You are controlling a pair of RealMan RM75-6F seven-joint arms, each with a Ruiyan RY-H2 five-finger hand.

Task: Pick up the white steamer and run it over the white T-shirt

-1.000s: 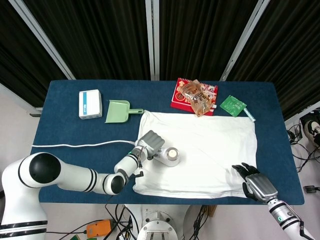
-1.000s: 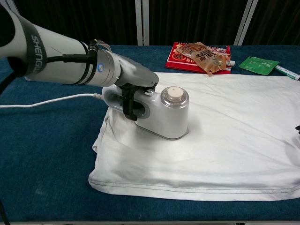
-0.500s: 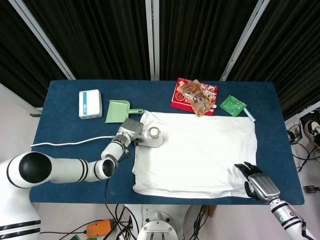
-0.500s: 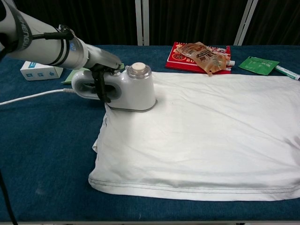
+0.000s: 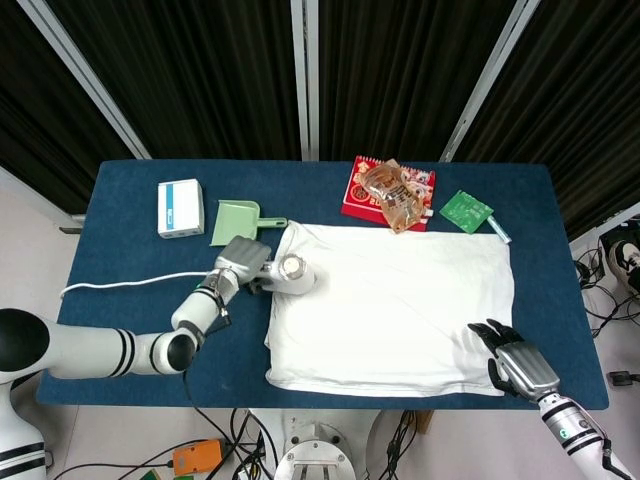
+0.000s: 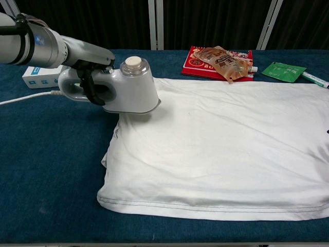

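Note:
The white steamer (image 5: 290, 272) (image 6: 131, 87) sits at the far left corner of the white T-shirt (image 5: 400, 300) (image 6: 221, 149), partly off its edge and seemingly raised a little above the cloth. My left hand (image 5: 240, 262) (image 6: 90, 77) grips its handle, fingers wrapped through the loop. The shirt lies flat across the blue table (image 5: 130, 330). My right hand (image 5: 520, 365) rests by the shirt's near right corner, its fingers apart and holding nothing.
The steamer's white cord (image 5: 130, 283) (image 6: 25, 96) trails left over the table. Behind it are a white box (image 5: 180, 207) and a green dustpan (image 5: 237, 222). A red book with a snack pouch (image 5: 390, 190), a green packet (image 5: 466, 211) and a pen (image 5: 500, 230) lie at the back.
My left hand has drawn the steamer from the shirt's left middle back and left to its far left corner. The right hand has hardly moved.

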